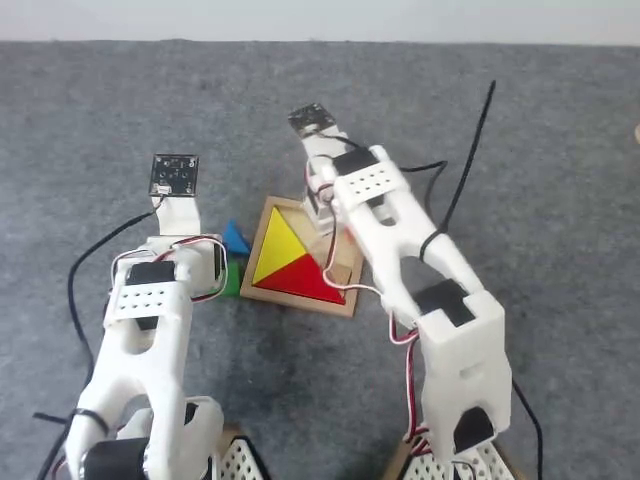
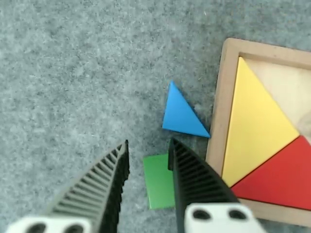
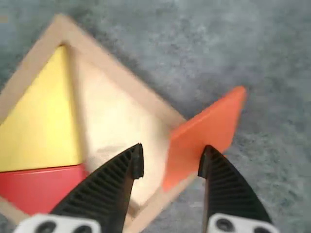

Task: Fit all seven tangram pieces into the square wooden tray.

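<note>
Carpet, grey, under tray, pale strip beyond

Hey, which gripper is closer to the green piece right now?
Left. The left gripper hangs open right above the green piece beside the tray; the right gripper is over the tray's opposite side, by the orange piece.

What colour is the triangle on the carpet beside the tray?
Blue triangle, best in the left wrist view.
</note>
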Tool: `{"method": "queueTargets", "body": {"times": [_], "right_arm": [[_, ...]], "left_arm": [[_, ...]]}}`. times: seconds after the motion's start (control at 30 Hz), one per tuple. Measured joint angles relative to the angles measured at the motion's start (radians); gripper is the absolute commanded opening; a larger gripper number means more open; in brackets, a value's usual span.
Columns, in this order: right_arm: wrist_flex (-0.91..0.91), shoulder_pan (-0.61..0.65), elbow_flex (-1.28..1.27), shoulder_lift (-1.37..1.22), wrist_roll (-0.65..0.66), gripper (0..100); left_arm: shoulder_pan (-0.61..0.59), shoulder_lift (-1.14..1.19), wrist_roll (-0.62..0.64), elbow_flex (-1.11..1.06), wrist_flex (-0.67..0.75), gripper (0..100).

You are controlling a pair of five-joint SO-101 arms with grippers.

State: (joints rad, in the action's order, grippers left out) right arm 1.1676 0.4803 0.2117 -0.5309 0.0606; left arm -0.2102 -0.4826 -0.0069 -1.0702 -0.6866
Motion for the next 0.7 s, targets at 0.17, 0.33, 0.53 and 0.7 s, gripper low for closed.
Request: {"method": "queueTargets", "body": {"times": [0.17, 0.33, 0.53, 0.7], "right_arm": [[0.005, -0.057, -0.014, -0.005, -0.002, 20.5], [0.005, -0.068, -0.04, -0.005, -0.002, 20.5], [0.005, -0.08, -0.04, -0.017, -0.008, 20.5], [-0.023, -0.144, -0.038, -0.017, -0.046, 20.5]], "left_arm": [[0.0, 0.0, 0.0, 0.0, 0.0, 13], [0.0, 0.0, 0.0, 0.0, 0.0, 13], [0.0, 0.0, 0.0, 0.0, 0.0, 13], [0.0, 0.0, 0.0, 0.0, 0.0, 13]]}}
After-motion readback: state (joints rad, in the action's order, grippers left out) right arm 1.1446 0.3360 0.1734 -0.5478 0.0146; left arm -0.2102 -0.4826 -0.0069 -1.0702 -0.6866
